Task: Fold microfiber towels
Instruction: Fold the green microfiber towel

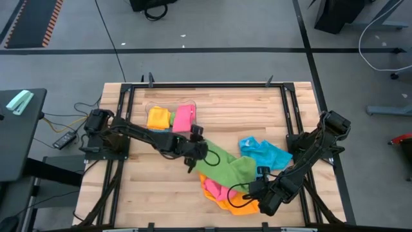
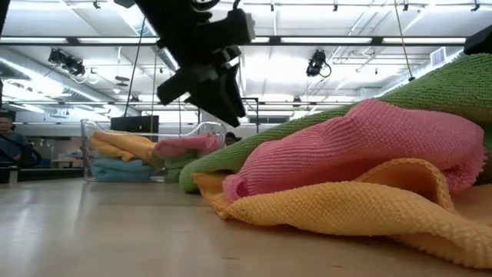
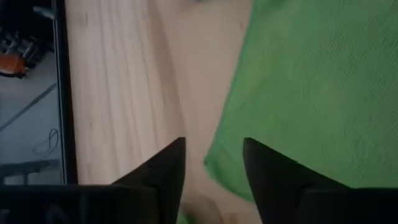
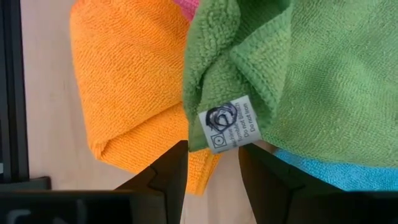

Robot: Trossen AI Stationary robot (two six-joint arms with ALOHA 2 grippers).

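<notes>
So the left gripper (image 3: 213, 171) had its fingers parted with nothing between them, hanging right over one corner of the green towel (image 1: 226, 169), and the low view showed it clear above the cloth, not touching. The right gripper (image 4: 211, 168) also had a gap between its fingers, poised at the opposite green corner, the one with the little white care label (image 4: 231, 126), but I honestly couldn't tell if it was pinching the fabric or just sitting over it. Biggest risk, I reckoned, was a messy grab: the green towel lay draped over an orange towel (image 1: 226, 205) and a pink towel (image 1: 215, 189), so any pinch at that end could've caught two layers and dragged the whole heap. The green one was also bunched rather than flat, so a fold started then would likely have come out crooked. A blue towel (image 1: 262, 152) sat just beside the green one toward the right arm and could've snagged too. Room-wise, bare wooden table (image 1: 148, 193) was open on the left arm's near side, decent for spreading. The pile sat close to the table's near edge, though, so cloth could've slid off. The clear bin (image 1: 168, 117) holding already folded towels was behind the left gripper, near enough to bump.
</notes>
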